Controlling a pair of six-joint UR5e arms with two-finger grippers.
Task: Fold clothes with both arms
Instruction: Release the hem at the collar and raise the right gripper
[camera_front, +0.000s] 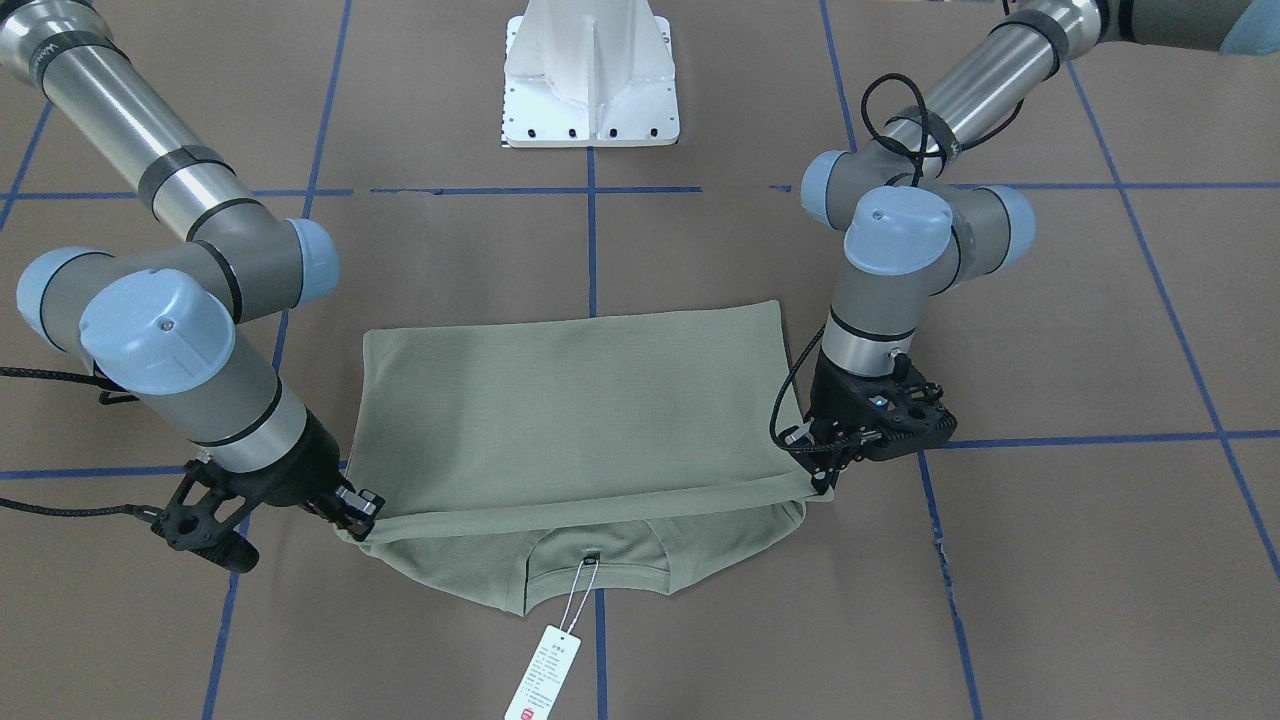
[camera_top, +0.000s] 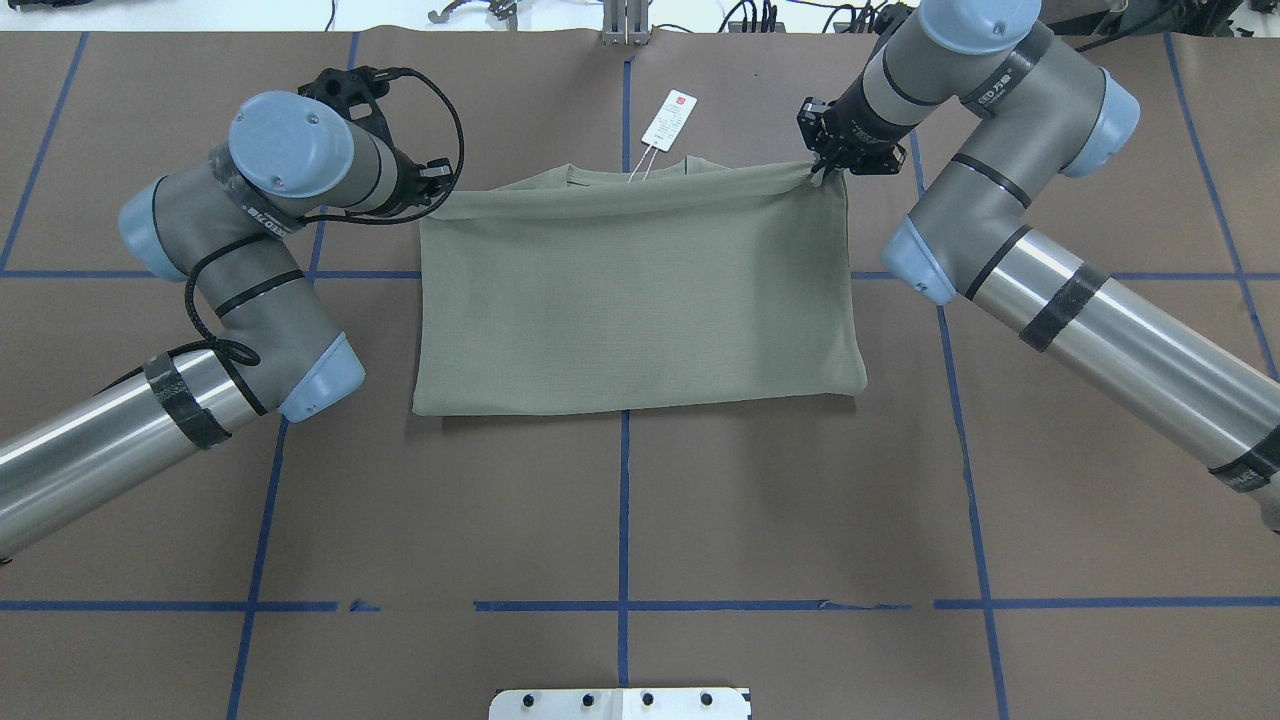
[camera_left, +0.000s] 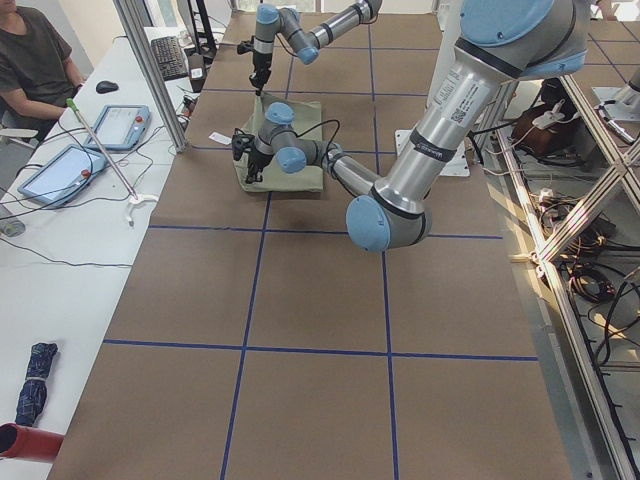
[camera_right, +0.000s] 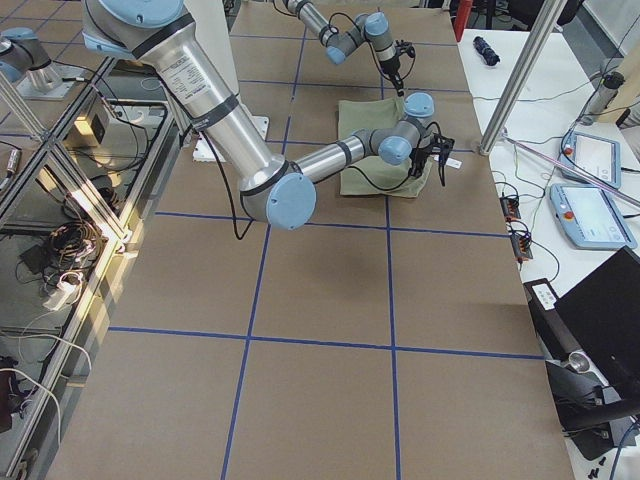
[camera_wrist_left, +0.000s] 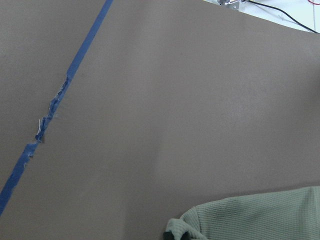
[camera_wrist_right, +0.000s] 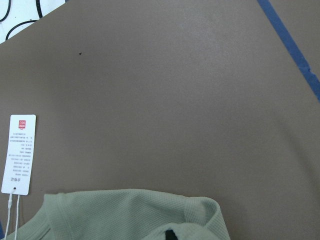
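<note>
Pinching the sage knit shirt (camera_top: 640, 300) at both corners flanking its hang tag (camera_top: 668, 120), left end effector (camera_front: 823, 483) and right end effector (camera_top: 823, 172) sit clamped on it. It looks soft, limp, stretchy — corners likely hold best.

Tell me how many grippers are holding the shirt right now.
2. The left gripper pinches one collar-end corner of the folded green shirt; the right gripper pinches the opposite corner.

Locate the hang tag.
Overhead view: the tag lies flat on the table just beyond the shirt collar, slightly right of the centre tape line.
</note>
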